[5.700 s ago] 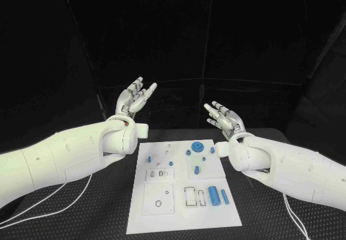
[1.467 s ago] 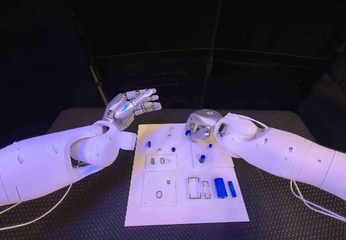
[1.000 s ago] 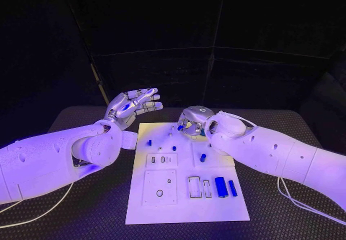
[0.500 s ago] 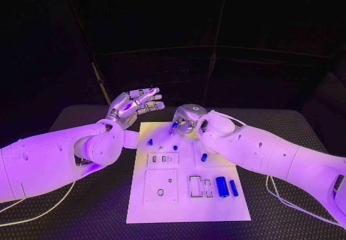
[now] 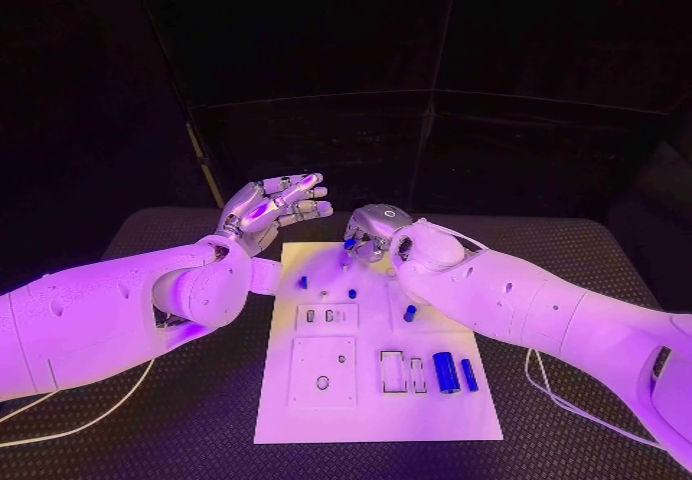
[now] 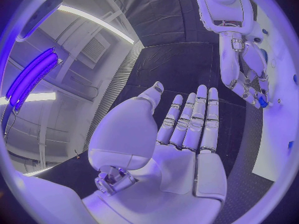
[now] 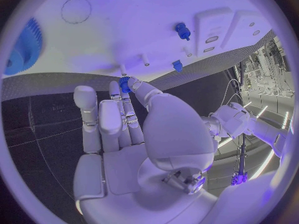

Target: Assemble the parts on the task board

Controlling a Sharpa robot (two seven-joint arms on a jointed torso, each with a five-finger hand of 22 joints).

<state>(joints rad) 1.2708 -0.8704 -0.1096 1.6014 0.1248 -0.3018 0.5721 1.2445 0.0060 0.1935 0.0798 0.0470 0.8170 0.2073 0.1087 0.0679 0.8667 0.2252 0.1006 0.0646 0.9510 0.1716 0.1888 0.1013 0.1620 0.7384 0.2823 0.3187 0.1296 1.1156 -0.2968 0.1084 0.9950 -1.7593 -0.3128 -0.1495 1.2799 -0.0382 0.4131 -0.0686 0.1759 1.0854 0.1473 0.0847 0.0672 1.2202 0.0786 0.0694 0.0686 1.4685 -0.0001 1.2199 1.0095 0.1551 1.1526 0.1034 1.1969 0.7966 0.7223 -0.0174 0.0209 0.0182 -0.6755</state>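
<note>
Right now your loose cylinders (image 5: 446, 372) lie near the task board (image 5: 378, 415)'s near edge; at its far edge your right robot hand (image 5: 378, 233) pinches a small blue part (image 7: 124, 84), the left robot hand (image 5: 274, 207) spread empty. That shallow fingertip pinch could drop it.

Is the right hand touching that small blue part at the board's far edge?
Touching. In the right wrist view, the right hand pinches the blue part at its fingertips; the left wrist view shows the same.

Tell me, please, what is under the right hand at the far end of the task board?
The right hand pinches a small blue part over the task board. Its fingers hide the board directly beneath.
</note>
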